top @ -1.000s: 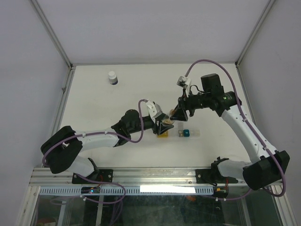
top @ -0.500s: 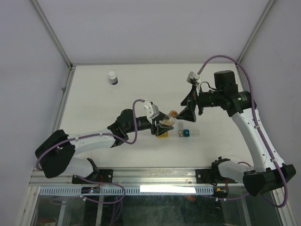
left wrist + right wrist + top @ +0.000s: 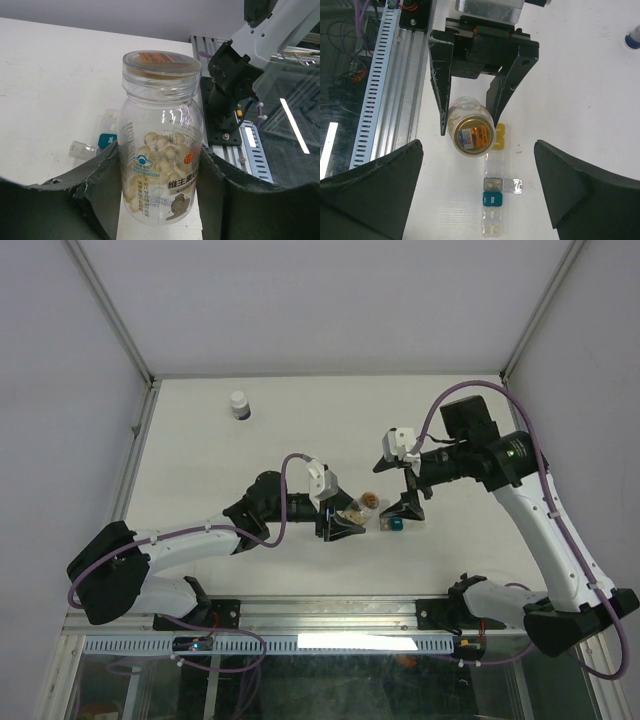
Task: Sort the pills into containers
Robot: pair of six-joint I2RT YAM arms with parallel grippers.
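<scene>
A: Okay, which step?

B: Lid removal, I'd say. The left gripper (image 3: 340, 523) is clamped on the pill bottle (image 3: 160, 165), which is held well above the table with its lid (image 3: 472, 136) on and pills inside. The right gripper (image 3: 404, 502) hangs above the bottle, fingers spread wide, holding nothing.

A: Containers?

B: The yellow compartment (image 3: 500, 137) is well below the bottle, partly hidden under the lid; they don't touch. The teal compartment (image 3: 492, 200) is a little further from the bottle, in the same row, joined to a clear section (image 3: 512, 185).

A: Next move?

B: Probably centre the right fingers over the lid, drop them around it, close and twist while the left one keeps the bottle upright.

A: Room?

B: Clear on the compartment side of the bottle: the row is well below. The metal rail (image 3: 385, 75) runs on the bottle's opposite side, near. Beyond the bottle, bare table (image 3: 200, 460) stretches away; the white bottle (image 3: 238, 403) is well apart from it.
</scene>
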